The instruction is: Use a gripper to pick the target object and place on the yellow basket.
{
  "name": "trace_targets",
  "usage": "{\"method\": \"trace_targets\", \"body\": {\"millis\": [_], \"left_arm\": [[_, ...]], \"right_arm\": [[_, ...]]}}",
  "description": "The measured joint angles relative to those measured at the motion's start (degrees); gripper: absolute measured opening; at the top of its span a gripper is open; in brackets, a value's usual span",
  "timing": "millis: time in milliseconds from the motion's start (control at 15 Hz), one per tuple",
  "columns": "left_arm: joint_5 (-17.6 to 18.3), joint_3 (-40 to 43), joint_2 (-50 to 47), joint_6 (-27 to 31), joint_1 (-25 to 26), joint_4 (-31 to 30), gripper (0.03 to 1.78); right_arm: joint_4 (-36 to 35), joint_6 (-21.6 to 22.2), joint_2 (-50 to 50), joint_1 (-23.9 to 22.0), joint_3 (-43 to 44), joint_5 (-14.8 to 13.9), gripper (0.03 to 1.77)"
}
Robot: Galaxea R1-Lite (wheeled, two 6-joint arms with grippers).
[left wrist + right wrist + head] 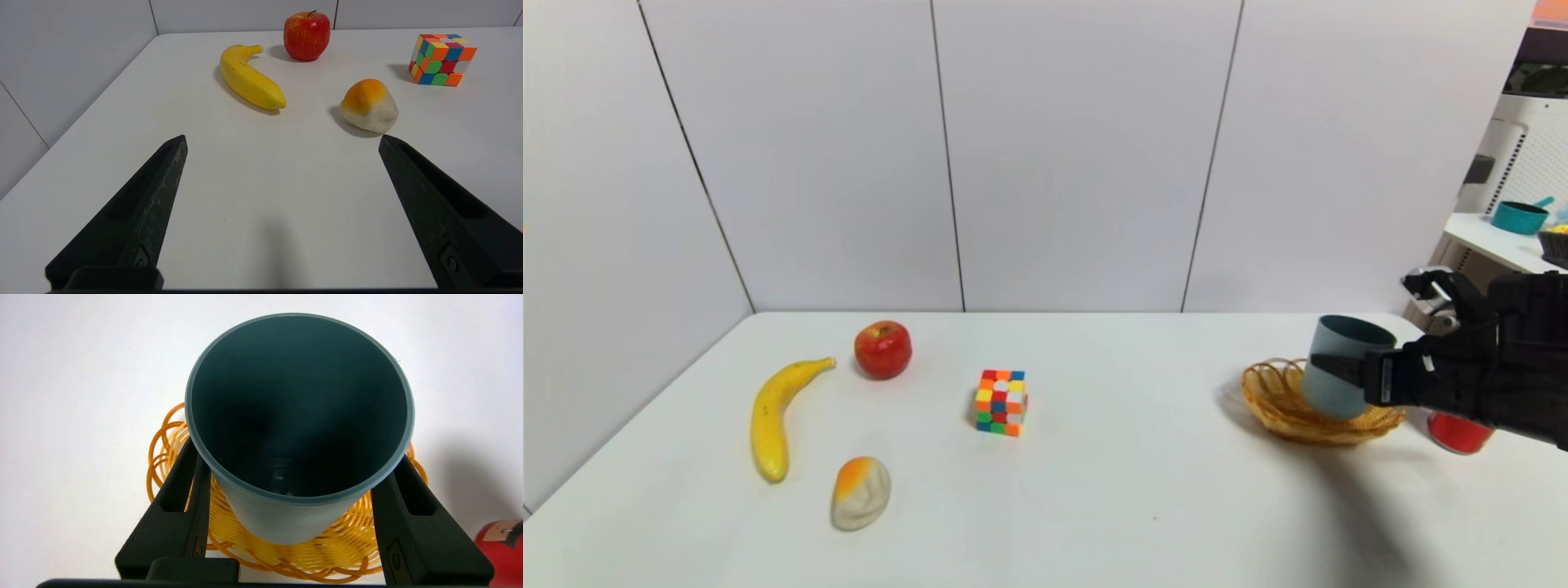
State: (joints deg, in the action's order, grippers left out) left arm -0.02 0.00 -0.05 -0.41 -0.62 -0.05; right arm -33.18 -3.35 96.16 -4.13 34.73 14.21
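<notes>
Grey-blue cup (1339, 367) in right claw (1343, 371), over one yellow basket (1278, 400).

The right gripper (1327, 371) is showing as matte black, its two fingers (175, 506) flat, tapering wedges with a long slot and a small screw near the base. Behind it the arm is carrying black housings, looping cables and a silvery joint. The left gripper (282, 141) is showing identical black wedge fingers.
</notes>
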Motion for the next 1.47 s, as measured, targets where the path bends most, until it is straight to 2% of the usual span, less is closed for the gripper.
{"method": "trace_targets", "body": {"millis": [133,333,600,800,1000,1267,1467], "left_arm": [[0.02,0.0,0.0,0.0,0.0,0.02,1.69],[0.02,0.0,0.0,0.0,0.0,0.02,1.69],[0.02,0.0,0.0,0.0,0.0,0.02,1.69],[0.02,0.0,0.0,0.0,0.0,0.02,1.69],[0.02,0.0,0.0,-0.02,0.0,0.02,1.69],[0.02,0.0,0.0,-0.02,0.0,0.0,1.69],[0.02,0.0,0.0,0.0,0.0,0.02,1.69]], "right_arm": [[-0.11,-0.5,0.23,0.04,0.05,0.59,1.26],[-0.09,-0.56,0.2,-0.2,0.21,0.45,1.4],[-0.09,-0.34,-1.26,-0.6,0.29,0.17,1.52],[-0.09,-0.12,-6.33,-0.57,-1.33,0.45,1.58],[-0.16,-0.11,-14.74,0.06,-5.05,0.91,1.63],[-0.02,-0.15,-31.67,0.48,-13.48,5.92,1.66],[3.58,-0.2,-45.95,1.13,-19.3,7.28,1.68]]}}
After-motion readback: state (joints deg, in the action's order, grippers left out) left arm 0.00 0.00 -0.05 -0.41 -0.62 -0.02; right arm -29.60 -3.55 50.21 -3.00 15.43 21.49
